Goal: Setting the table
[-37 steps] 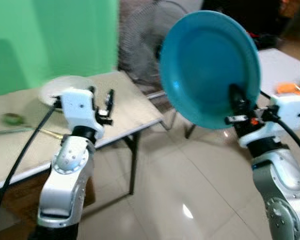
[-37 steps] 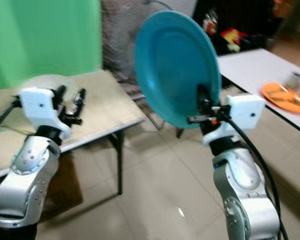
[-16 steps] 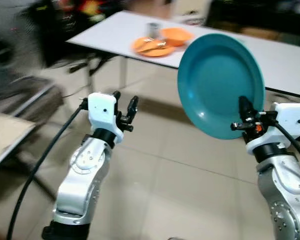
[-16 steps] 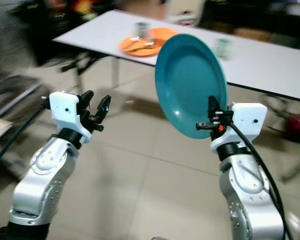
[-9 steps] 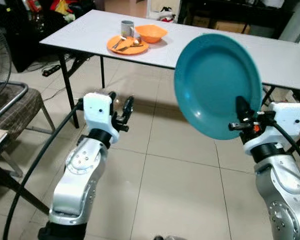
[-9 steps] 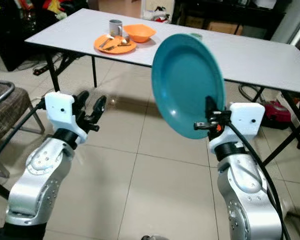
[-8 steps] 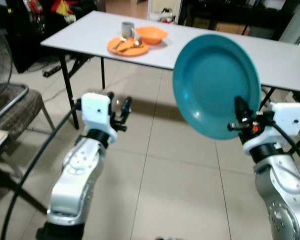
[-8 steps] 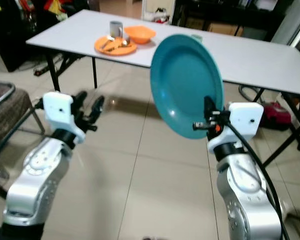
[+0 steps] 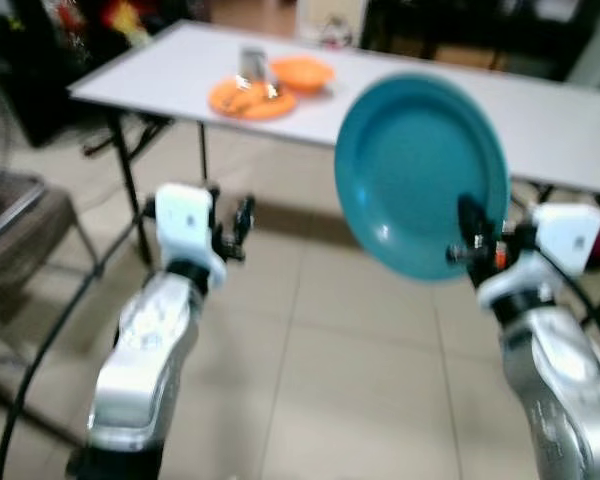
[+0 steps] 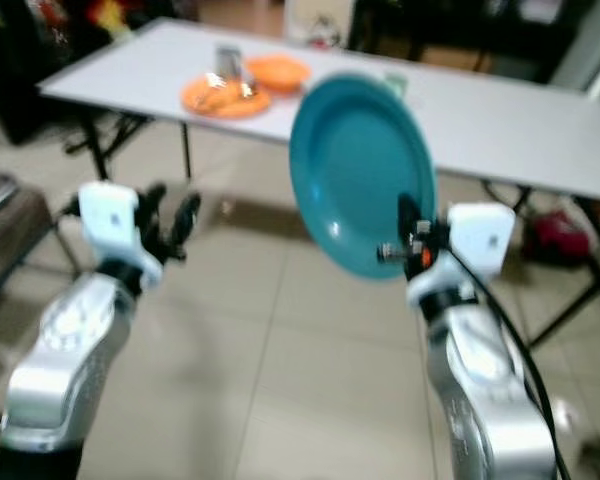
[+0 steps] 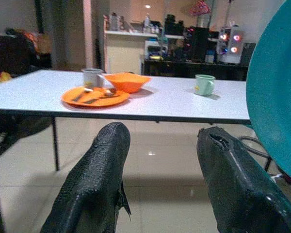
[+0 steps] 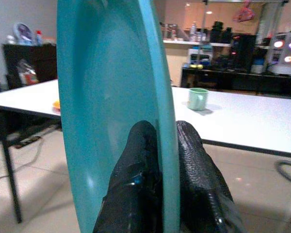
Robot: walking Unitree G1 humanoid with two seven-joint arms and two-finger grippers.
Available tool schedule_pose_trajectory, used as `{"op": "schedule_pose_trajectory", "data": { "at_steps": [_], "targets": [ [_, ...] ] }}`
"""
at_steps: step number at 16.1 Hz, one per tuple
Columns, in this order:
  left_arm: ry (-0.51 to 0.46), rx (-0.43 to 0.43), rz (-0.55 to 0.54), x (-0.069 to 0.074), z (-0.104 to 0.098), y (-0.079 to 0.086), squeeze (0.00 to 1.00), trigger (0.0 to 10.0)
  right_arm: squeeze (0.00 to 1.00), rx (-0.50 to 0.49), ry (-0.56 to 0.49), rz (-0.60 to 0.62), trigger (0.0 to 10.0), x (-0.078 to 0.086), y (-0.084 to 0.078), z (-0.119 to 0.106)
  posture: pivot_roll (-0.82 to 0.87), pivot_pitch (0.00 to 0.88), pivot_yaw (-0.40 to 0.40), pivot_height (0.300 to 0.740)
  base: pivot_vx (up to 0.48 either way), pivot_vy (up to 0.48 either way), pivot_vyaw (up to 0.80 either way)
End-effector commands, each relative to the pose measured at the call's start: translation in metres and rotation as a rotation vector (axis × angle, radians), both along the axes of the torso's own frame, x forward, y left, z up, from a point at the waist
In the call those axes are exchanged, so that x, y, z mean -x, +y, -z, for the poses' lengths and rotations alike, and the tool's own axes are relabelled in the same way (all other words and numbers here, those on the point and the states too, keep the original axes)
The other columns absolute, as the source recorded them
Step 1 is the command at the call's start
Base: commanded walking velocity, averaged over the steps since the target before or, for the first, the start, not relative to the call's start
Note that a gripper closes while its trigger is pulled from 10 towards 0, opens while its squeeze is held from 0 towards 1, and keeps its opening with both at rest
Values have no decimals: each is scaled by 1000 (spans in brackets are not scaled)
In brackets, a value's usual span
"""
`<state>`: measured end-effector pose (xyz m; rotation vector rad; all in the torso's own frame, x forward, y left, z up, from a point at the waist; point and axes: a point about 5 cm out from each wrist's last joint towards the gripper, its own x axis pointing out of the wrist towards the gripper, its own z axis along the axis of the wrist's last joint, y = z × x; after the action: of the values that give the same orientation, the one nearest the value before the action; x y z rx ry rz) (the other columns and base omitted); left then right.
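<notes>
White table (image 9: 540,120) nearer now, right end effector (image 12: 157,160) pinching upright teal plate (image 9: 420,175)

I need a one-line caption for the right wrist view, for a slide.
Right claw clamps the rim of an upright teal plate, facing a white table with a green mug.

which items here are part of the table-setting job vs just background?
Job:
teal plate, pinched upright by right gripper
white table
orange plate, orange bowl, grey cup, green mug

Background:
chair
shelves of clutter
left gripper, open, idle
</notes>
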<state>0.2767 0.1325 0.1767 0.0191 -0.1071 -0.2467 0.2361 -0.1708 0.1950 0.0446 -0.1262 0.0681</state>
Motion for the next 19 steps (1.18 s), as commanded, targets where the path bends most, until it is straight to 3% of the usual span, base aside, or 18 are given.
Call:
{"op": "schedule_pose_trajectory", "data": {
  "at_steps": [1,9,13,19],
  "targets": [
    [-2,-1,21,-1,-2,-8,0,10000,0,8,-35,31,10000,1,-8,-8,-36,0,-71,740,244,0,0],
    [8,-14,15,-1,-1,-7,0,10000,0,6,-24,27,10000,2,-7,-6,-35,0,-71,740,0,0,0],
    [11,-12,19,-2,-1,-8,0,10000,0,9,-22,27,10000,2,-7,-5,-36,0,-69,740,0,0,-647],
    [13,-11,25,-1,-1,-8,0,10000,0,13,-21,17,10000,2,-5,-5,-35,0,-72,740,311,0,-84]
  ]
}}
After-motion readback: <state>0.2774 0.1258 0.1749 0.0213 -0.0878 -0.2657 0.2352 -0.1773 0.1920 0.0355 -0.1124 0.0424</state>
